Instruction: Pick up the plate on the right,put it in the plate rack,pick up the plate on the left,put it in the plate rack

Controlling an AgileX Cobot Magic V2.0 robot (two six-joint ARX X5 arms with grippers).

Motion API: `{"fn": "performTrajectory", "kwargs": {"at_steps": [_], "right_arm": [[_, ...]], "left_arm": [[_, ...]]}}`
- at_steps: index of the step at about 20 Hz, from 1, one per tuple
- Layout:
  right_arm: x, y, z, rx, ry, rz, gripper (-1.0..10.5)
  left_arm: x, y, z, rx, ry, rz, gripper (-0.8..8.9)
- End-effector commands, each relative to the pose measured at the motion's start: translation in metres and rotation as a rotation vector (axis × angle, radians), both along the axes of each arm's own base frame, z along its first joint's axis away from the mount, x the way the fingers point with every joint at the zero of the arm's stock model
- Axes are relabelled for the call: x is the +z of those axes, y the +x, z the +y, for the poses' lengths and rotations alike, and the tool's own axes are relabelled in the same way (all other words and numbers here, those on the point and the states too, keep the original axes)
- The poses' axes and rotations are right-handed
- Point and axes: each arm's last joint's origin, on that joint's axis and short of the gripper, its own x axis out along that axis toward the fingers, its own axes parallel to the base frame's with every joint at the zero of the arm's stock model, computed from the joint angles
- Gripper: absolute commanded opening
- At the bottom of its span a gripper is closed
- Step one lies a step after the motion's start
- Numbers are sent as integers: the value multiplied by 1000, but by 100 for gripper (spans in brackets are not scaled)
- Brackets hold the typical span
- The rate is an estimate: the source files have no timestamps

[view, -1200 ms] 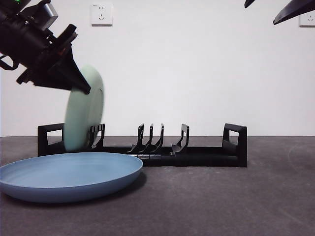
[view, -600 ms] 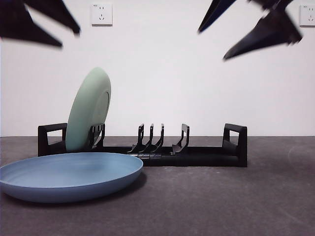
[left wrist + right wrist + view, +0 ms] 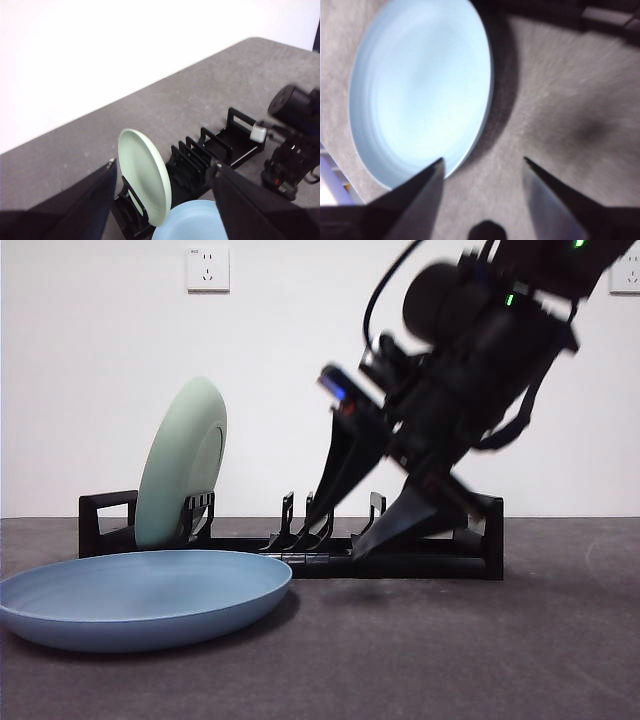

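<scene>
The green plate (image 3: pixel 180 465) stands in the plate rack (image 3: pixel 420 558). The right hand (image 3: pixel 362 515), spread wide and empty, should approach the blue plate (image 3: pixel 140 595) at the table's near edge and pinch its rim squarely.

The left hand (image 3: pixel 162 172) waits, wide.
</scene>
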Motion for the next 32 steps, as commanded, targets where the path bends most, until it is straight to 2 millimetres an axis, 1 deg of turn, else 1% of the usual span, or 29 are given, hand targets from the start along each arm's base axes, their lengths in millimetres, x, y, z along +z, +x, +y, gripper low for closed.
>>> {"fn": "performTrajectory", "kwargs": {"at_steps": [1,4,10,13,15,17,18,19,22,24,26,28,32], "right_arm": [[-11,4,6,-5,21,24,218],[-18,8,13,0,15,32,218],[-22,18,27,8,16,36,217],[-28,20,31,13,10,49,210],[-34,19,33,12,1,66,137],[-41,19,34,6,-9,91,119],[-43,19,34,5,-12,98,72],[-43,18,36,4,-19,94,-8],[-43,15,40,-3,-49,77,-16],[-39,12,39,-15,-55,96,-16],[-28,9,36,-20,-60,95,-16],[-8,4,30,-47,-84,60,-16],[42,-10,12,-106,-127,-74,-16]], "left_arm": [[0,-1,-1,-14,20,7,313],[-4,-3,-2,-24,38,48,314],[-6,-4,-4,-53,43,67,313],[-9,-7,-6,-76,57,97,313],[-10,-8,-7,-89,62,106,313],[-10,-8,-8,-100,62,105,313],[-10,-8,-9,-103,64,106,313],[-10,-7,-9,-105,65,109,313],[-12,-4,-11,-108,71,120,313],[-13,-1,-15,-120,79,136,313],[-17,4,-21,-144,96,165,313],[-21,10,-30,-180,120,199,313],[-32,20,-56,-277,180,265,313]]}}
